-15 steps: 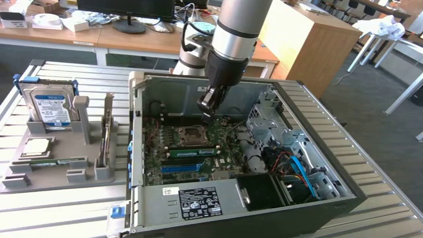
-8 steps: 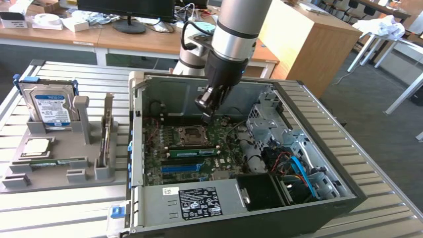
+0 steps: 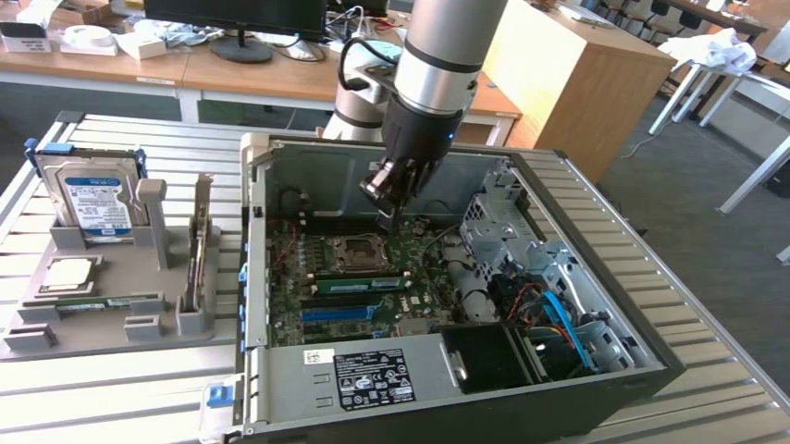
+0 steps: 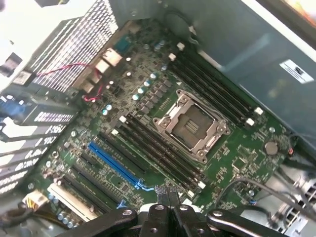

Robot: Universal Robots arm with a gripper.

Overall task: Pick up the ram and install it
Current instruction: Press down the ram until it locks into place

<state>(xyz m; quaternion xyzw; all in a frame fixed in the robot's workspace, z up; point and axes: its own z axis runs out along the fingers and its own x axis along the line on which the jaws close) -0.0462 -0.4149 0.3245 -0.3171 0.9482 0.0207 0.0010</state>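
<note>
My pincer (image 3: 390, 218) hangs clenched and empty just above the green motherboard (image 3: 358, 287). One long green ram stick (image 3: 358, 279) sits slotted below the silver socket (image 3: 355, 248). I judge it light, stiff, fragile; best gripped by its edges.

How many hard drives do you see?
1. The blue-labelled hard drive stands upright in the grey holder, at the exterior view's left beside the open computer case. More may be hidden inside the case.

Silver-grey arm (image 3: 438, 46), black end effector (image 3: 392, 215)
</note>
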